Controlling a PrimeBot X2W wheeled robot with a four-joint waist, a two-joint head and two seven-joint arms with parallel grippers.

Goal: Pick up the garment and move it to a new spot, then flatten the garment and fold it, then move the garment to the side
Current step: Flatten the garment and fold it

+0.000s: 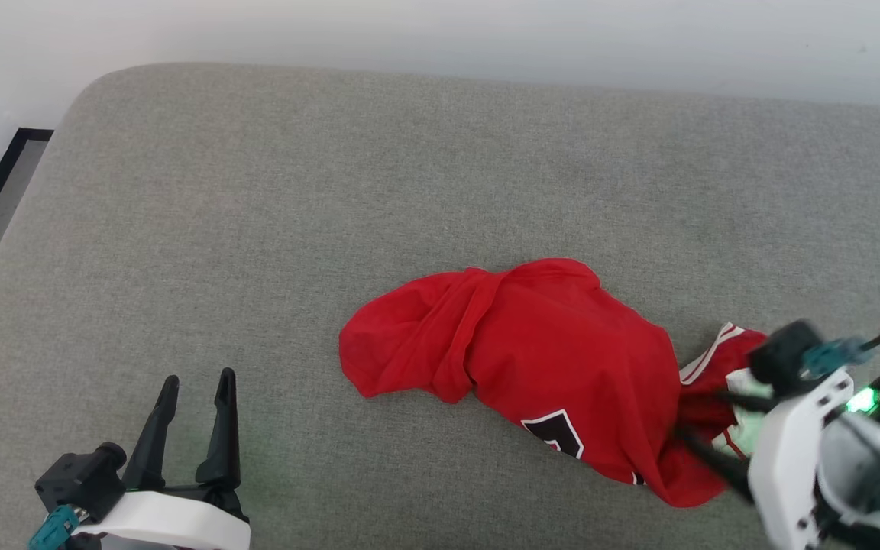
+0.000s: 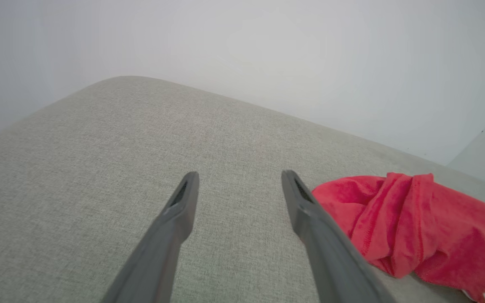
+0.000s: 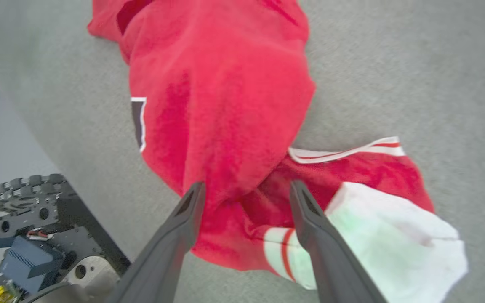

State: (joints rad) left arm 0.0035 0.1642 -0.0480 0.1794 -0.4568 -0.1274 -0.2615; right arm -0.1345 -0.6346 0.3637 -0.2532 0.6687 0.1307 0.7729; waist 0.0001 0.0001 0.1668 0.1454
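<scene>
**Right pincer at the garment's right end, jaws wide**

- The garment (image 1: 547, 359) lies bunched on the grey padded surface (image 1: 257, 229), right of centre and towards the near edge. It is not flat and not folded.
- Long axis runs left to right, and the right end sits a bit nearer than the left.
- Right pincer (image 1: 698, 415) is at that right end, pointing left into the cloth. In the right wrist view the right pincer (image 3: 246, 185) has its jaws spread wide, with a red fold between the fingers (image 3: 183, 219). It grips nothing. I can't tell whether the fingers touch the cloth.
- Left pincer (image 1: 198, 376) is also wide open and empty, near-left, well apart from the garment. From its own camera the left pincer (image 2: 239, 174) points at bare surface and the garment (image 2: 415, 219) is off to its right.
- My read: the right arm is much the nearer, so any regrasp or spread starts from the right end. The left arm has to cross to reach the left lobe.

Hard to make out:
- Only a corner of the black, white-outlined print (image 1: 554, 431) shows; the rest is tucked under.
- The white sleeve (image 3: 394, 235) and striped trim (image 3: 343, 152) are clear from the right wrist, but in the head view the wrist largely covers them.
- I can't pick out the collar, the hem or a second sleeve, so which way the garment faces is unknown.
- The sleeve has a green tint, probably from the wrist light.
</scene>
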